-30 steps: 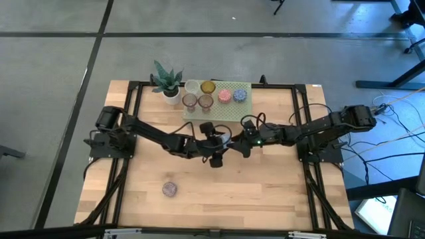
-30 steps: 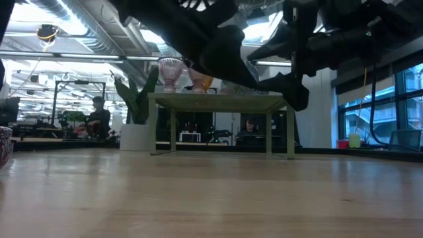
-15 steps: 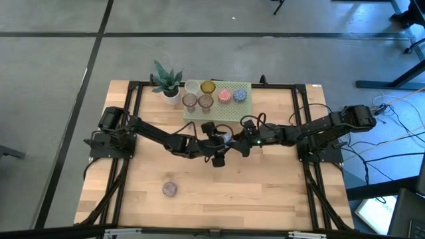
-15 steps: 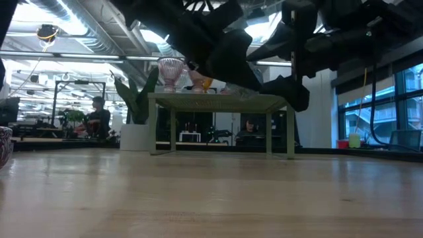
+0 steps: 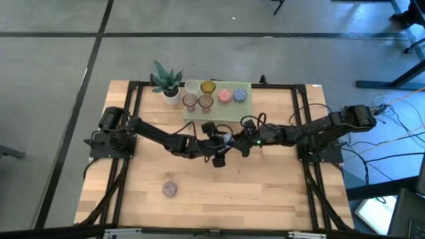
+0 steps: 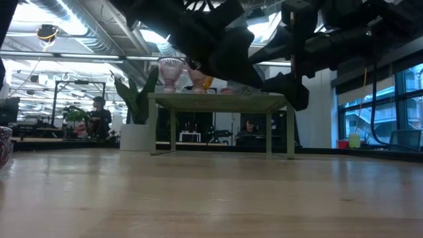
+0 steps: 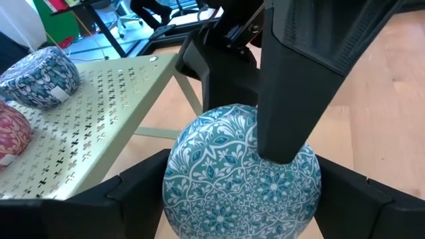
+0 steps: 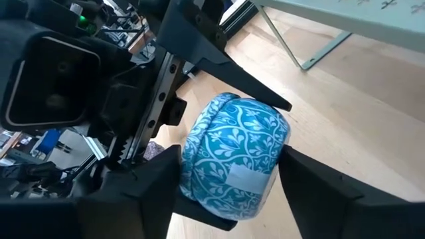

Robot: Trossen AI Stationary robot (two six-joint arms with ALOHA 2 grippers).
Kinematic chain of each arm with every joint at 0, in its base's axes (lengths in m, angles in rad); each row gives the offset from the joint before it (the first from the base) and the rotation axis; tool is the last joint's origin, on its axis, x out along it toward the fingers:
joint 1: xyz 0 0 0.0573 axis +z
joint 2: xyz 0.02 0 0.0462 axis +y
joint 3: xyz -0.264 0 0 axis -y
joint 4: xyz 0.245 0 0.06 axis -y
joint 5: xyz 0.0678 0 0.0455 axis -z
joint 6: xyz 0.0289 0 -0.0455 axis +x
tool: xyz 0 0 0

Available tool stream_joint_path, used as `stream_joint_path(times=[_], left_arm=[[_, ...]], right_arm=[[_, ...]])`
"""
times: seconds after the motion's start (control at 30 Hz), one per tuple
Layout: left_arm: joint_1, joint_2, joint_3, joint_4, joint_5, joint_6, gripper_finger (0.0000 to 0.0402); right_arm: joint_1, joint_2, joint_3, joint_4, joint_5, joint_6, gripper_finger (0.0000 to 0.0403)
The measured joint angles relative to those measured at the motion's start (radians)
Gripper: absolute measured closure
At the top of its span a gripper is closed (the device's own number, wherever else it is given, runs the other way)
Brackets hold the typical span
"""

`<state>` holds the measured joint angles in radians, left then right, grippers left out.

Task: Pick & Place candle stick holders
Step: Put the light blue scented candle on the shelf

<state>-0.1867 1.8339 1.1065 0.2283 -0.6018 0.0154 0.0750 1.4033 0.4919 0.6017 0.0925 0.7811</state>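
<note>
Mid-table, just before the green stand (image 5: 229,111), both grippers meet on one teal patterned holder (image 7: 242,172): left gripper (image 7: 226,199) clamps it; right gripper (image 8: 226,189) straddles it, grip uncertain. Potted plant (image 5: 167,81) beside stand; lone holder (image 5: 170,189) near front.

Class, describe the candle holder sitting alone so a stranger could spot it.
On the table, look to the end opposite the pale green stand, toward the left arm's side. The small mauve holder sits alone on bare wood, while other holders cluster on the stand.
</note>
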Motion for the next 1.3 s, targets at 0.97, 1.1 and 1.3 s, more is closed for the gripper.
stream_joint_path(times=[0.97,1.1,1.3], left_arm=[[-0.007,-0.002,0.001,0.005,0.04,0.05,0.008],[-0.008,-0.002,0.001,0.002,0.021,0.05,0.0079],[-0.017,-0.001,0.0,-0.004,0.033,0.051,0.0079]], right_arm=[[0.001,0.0,0.0,-0.006,-0.026,-0.03,0.0174],[0.001,0.0,0.0,-0.009,-0.019,-0.03,0.0174],[0.0,0.0,0.001,-0.056,-0.013,-0.03,0.0174]])
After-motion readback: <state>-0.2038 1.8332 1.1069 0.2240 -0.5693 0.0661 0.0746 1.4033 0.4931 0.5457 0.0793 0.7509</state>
